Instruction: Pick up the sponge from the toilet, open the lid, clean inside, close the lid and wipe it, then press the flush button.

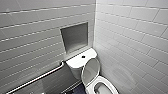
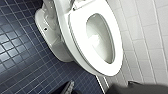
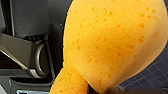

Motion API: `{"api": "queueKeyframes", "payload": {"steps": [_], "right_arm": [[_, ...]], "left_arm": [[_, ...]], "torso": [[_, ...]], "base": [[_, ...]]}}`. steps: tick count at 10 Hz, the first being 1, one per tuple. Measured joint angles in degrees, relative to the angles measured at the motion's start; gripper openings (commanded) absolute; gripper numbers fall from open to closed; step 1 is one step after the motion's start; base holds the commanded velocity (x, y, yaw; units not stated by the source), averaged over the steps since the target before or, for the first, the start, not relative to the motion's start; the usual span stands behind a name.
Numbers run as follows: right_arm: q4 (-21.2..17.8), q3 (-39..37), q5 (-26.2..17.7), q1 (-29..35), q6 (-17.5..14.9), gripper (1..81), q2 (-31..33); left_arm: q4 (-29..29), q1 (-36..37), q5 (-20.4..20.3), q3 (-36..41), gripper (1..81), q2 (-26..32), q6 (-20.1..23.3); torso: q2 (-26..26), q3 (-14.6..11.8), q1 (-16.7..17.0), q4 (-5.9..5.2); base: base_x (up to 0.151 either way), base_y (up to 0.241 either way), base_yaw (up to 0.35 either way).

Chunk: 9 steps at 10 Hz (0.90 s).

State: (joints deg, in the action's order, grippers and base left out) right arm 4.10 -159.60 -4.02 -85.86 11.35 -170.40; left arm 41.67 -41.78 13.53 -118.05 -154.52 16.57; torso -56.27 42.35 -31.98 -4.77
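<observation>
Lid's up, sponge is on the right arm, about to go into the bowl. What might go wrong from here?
1. The sponge is pinched at a narrow waist and most of it bulges free; scrubbing pressure may pull it loose into the bowl.
2. The lid stands raised in front of the tank; a knock might drop it.
3. The toilet sits close to the tiled side wall, so room to swing looks tight.
</observation>
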Motion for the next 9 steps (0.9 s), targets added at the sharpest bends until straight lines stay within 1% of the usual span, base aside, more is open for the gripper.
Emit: {"api": "queueKeyframes", "payload": {"steps": [2, 4, 6, 7, 9], "right_arm": [[0.0, 0.6, -0.2, -0.2, 0.0, 1.0, 0.2], [0.0, 2.8, -0.3, 0.0, -0.2, 1.0, 0.8], [0.0, 4.4, -0.3, 0.0, -0.2, 1.0, 2.4], [0.0, 5.5, -0.3, 0.0, -0.2, 1.0, 3.3], [0.0, 7.4, -0.2, 0.1, -0.2, 1.0, 4.1]], "left_arm": [[6.0, 5.2, -0.5, -0.8, 81.1, 0.2, -0.1], [10.0, 8.4, -1.0, -3.7, 81.1, -0.1, -0.1], [12.0, 10.5, -1.3, -8.1, 81.1, -1.1, -0.2], [12.4, 11.9, -1.2, -10.2, 81.1, -2.1, -0.2], [13.1, 15.4, -1.0, -12.2, 81.1, -3.3, -0.9]], "torso": [[0.0, 0.0, 0.0, 0.0], [0.0, 0.0, 0.0, 0.0], [0.0, 0.8, 0.0, 0.0], [0.0, 2.0, 0.0, 0.0], [0.1, 3.0, 0.0, 0.0]], "base": [[0.0, 0.0, 0.0], [0.0, 0.0, 0.0], [0.0, 0.0, 0.0], [0.0, 0.0, 0.0], [0.0, 0.0, 0.0]]}}
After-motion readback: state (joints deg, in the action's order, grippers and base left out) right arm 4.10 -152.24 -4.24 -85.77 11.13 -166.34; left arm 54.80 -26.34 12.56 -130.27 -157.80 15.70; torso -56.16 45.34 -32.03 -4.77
